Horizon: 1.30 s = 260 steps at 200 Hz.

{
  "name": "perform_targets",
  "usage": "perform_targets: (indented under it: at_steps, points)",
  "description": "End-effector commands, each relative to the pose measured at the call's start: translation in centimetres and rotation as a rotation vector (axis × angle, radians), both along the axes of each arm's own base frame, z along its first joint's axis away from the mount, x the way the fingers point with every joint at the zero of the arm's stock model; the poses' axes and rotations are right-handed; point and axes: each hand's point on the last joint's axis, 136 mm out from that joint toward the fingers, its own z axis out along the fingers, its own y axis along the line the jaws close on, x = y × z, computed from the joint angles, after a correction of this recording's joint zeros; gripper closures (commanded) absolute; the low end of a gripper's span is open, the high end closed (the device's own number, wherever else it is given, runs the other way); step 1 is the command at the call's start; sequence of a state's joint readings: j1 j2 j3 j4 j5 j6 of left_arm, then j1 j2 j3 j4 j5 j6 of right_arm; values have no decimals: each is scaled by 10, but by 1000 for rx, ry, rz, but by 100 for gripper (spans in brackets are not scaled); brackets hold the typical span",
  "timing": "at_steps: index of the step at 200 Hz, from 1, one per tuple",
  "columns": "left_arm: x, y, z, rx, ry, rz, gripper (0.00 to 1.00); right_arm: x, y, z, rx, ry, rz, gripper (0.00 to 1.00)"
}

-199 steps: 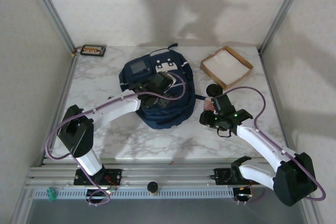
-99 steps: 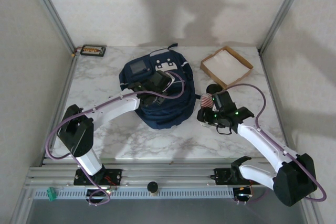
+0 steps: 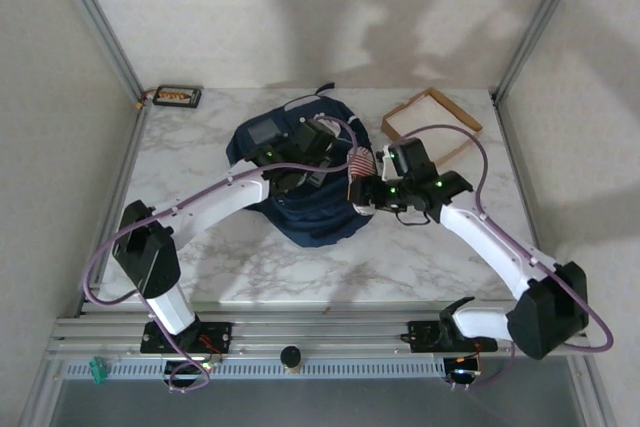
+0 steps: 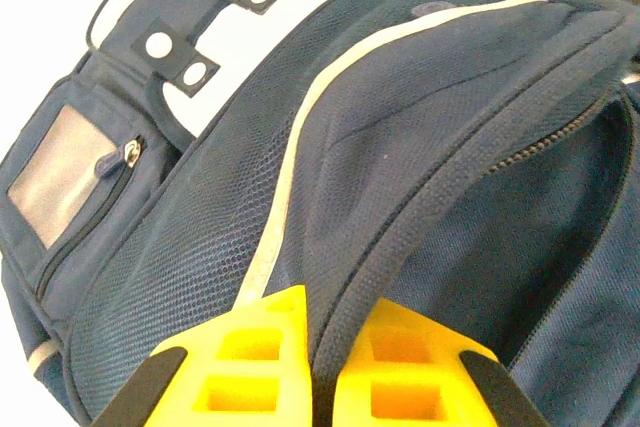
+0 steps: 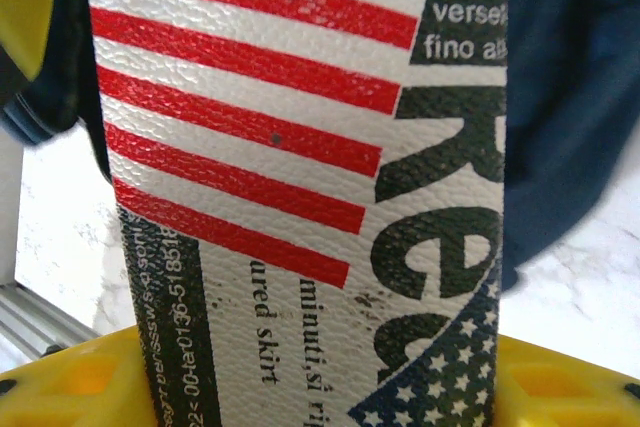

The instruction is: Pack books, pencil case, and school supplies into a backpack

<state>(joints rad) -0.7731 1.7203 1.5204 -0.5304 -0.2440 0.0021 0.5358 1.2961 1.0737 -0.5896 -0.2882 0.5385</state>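
Mid-back on the marble worktop [image 3: 250, 257], the left gripper [image 4: 325, 342] has just pinched shut on the zip edge of the backpack [image 3: 300, 209], and the right gripper [image 5: 320, 385], clamping the striped pencil case [image 5: 290, 147], has swung alongside, ready for loading.

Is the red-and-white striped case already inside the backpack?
No, the right gripper holds the striped case beside the backpack, outside it.
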Motion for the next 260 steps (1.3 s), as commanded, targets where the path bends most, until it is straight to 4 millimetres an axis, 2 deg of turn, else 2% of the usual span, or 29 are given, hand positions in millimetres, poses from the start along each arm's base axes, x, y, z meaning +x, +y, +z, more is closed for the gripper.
perform_targets:
  at_steps: [1,14,37,52,67,82,93,105,122,138,158,173,191,209,247,260]
  points:
    - [-4,-32,34,-167,-11,30,100,10,12,17,16,-29,49,50]
    - [-4,-38,40,-218,2,37,100,17,16,15,18,-10,47,49]
    - [-1,-33,53,-274,-9,110,100,28,13,-2,-2,45,8,46]
    - [0,-33,61,-323,-14,134,100,38,13,-7,-5,47,-17,45]
    - [-2,-41,62,-373,11,121,100,55,17,1,-3,16,-51,44]
    - [-2,-46,60,-405,23,126,100,71,31,11,69,-1,-63,37]
    - [1,-44,57,-417,28,154,100,78,46,19,152,-1,-51,33]
    - [5,-40,55,-439,38,189,100,86,52,20,196,3,-71,27]
    - [10,-37,52,-492,60,225,100,89,55,23,235,3,-91,23]
    - [11,-38,54,-533,75,223,100,85,50,22,250,7,-104,21]
    - [13,-38,56,-543,70,227,100,73,44,19,297,41,-91,34]
    - [14,-38,54,-539,77,231,100,66,46,16,324,49,-74,39]
    - [13,-38,53,-542,84,239,100,55,48,9,305,81,-49,50]
    - [11,-39,52,-553,93,233,100,51,47,9,300,63,-49,51]
    - [10,-40,51,-570,104,243,100,56,66,12,326,81,-13,58]
    - [10,-38,49,-561,106,255,100,56,61,9,255,77,-26,57]
